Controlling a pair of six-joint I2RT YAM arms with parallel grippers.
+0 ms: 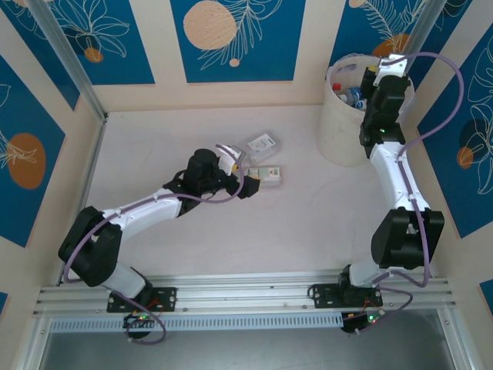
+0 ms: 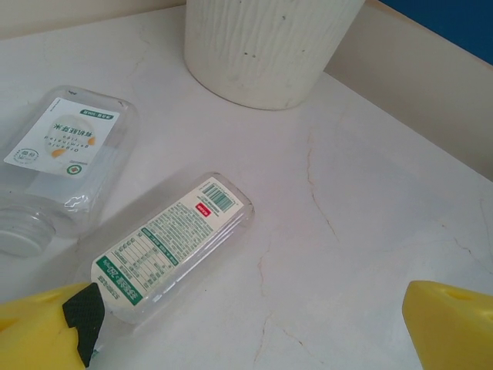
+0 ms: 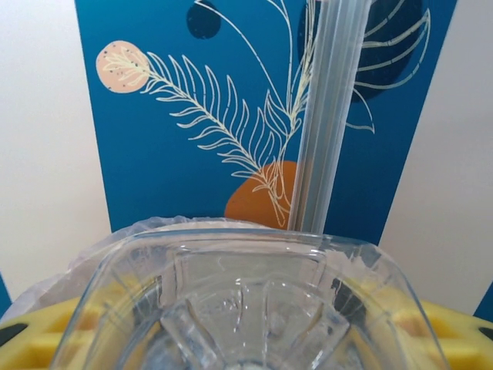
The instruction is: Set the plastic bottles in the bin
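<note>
Rail of grey aluminium [image 1: 246, 287] runs along the near edge of the pale, faintly veined table [image 1: 154, 154], with both arm bases bolted to it. From there the left arm [image 1: 146, 210] lies low across the table. The left tool [image 1: 248, 179] stands wide apart, its yellow fingers [image 2: 451, 324] gripping nothing.

Just ahead of one finger's black pad lies a flattened clear plastic bottle with a white-and-green printed label [image 2: 173, 245], on its side on the table. Whether the pad touches it I cannot tell. A little farther out, off to the tool's left side, lies a second clear squarish plastic bottle with a white label [image 2: 65, 154], also on its side. It is near the first one but apart from it.

Farther ahead of the tool, well apart from both bottles, stands the large round off-white ribbed plastic bin [image 2: 269, 46], upright near the far right corner. A few bottles with red and blue caps [image 1: 353, 96] lie inside it.

The right arm [image 1: 397, 177] reaches up to the bin, and the right tool [image 1: 383, 77] hangs over its mouth. It is clamped on a clear plastic bottle [image 3: 246, 301], whose moulded base sits between the yellow fingers.

Behind it rise the blue wall panel with white leaf drawings [image 3: 154, 154] and a grey metal post [image 3: 327, 116].
</note>
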